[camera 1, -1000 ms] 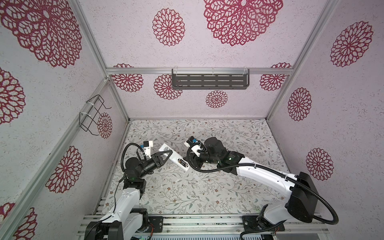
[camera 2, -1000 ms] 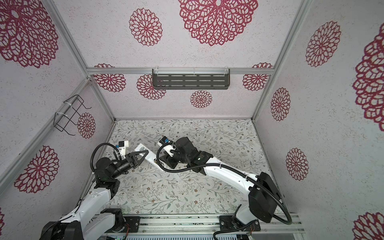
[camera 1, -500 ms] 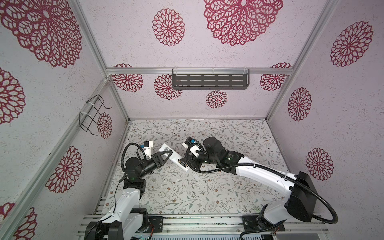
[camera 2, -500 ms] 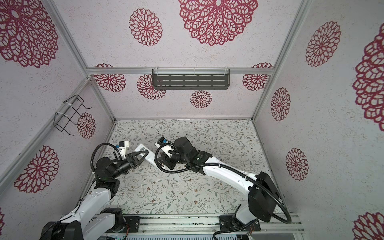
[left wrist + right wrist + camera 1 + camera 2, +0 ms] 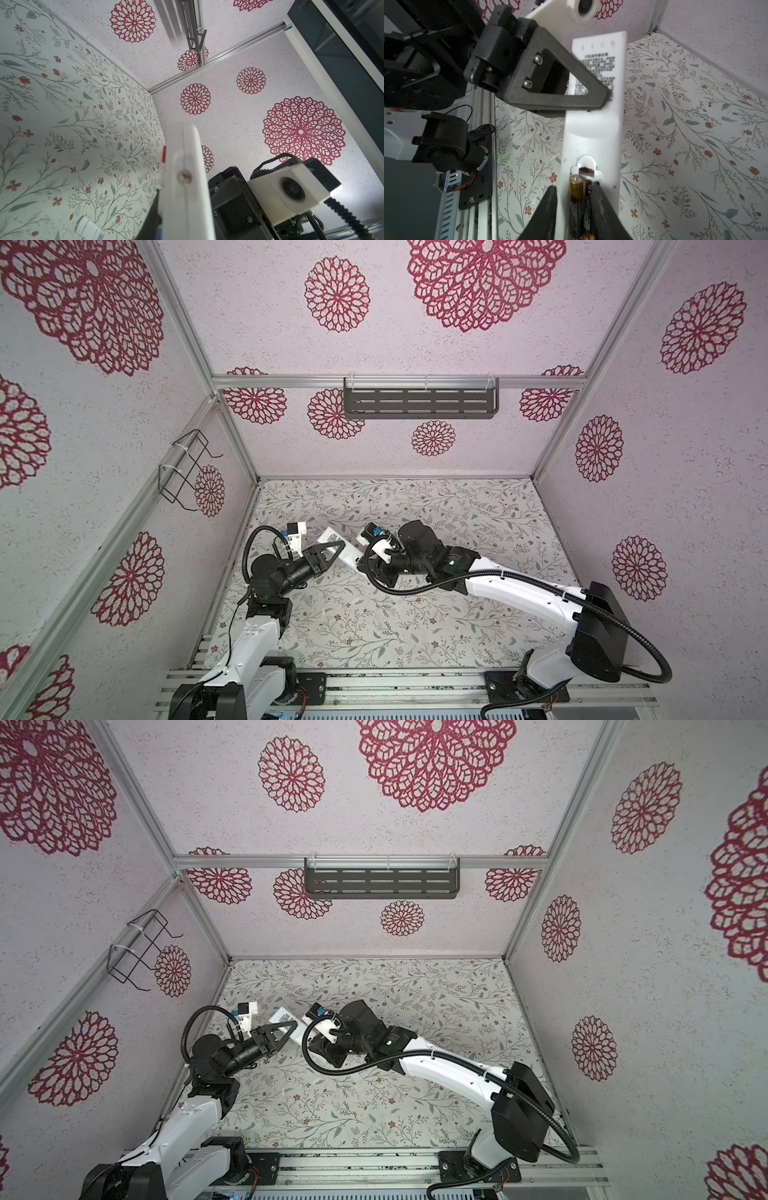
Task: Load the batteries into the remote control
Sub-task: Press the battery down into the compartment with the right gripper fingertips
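Right gripper (image 5: 573,188): jaws partly apart, straddling the open bay in the back of the remote control (image 5: 593,128). One finger (image 5: 548,207) lies at the remote's edge and the other sits at the bay's far side. No grip is evident.

Batteries (image 5: 576,193): both lie lengthwise, side by side in the bay between the fingers. One shows a copper-coloured end near the contact.

Left gripper (image 5: 602,99): clamped across the remote near its printed label.

In both top views the remote spans between the two grippers, over the left-centre of the floral table (image 5: 374,626).
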### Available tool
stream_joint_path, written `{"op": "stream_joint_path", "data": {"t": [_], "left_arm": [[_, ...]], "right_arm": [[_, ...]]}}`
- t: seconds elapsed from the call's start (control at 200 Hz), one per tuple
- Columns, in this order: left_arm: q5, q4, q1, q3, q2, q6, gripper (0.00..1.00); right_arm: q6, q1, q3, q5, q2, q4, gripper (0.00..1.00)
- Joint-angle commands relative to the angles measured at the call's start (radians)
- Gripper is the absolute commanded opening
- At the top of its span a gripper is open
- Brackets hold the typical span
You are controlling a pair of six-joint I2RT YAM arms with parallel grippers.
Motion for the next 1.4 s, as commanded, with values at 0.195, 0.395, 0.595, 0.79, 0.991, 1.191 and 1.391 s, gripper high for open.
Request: {"op": "stream_joint_path", "data": {"t": [0.195,0.395,0.595,0.79,0.991,1.191,1.391], "left_arm": [[-0.003,0.016,0.0,0.028,-0.022,0.005,0.0],[-0.004,0.016,0.001,0.026,-0.023,0.004,0.0],[-0.005,0.011,0.003,0.027,-0.028,0.006,0.0],[-0.006,0.01,0.005,0.028,-0.032,0.004,0.0],[0.0,0.02,0.012,0.028,-0.037,-0.003,0.0],[0.011,0.043,0.018,0.03,-0.039,-0.02,0.0],[0.025,0.078,0.027,0.03,-0.037,-0.044,0.0]], "right_arm": [[0.003,0.004,0.046,0.016,0.025,0.017,0.29],[0.003,0.005,0.067,0.015,0.048,0.02,0.28],[0.0,0.005,0.069,0.022,0.06,0.011,0.23],[-0.002,0.012,0.058,0.038,0.061,0.009,0.19],[-0.018,0.026,0.02,0.057,0.063,0.034,0.16],[-0.026,0.027,-0.038,0.075,0.067,0.068,0.12],[-0.029,0.027,-0.083,0.088,0.08,0.091,0.08]]}}
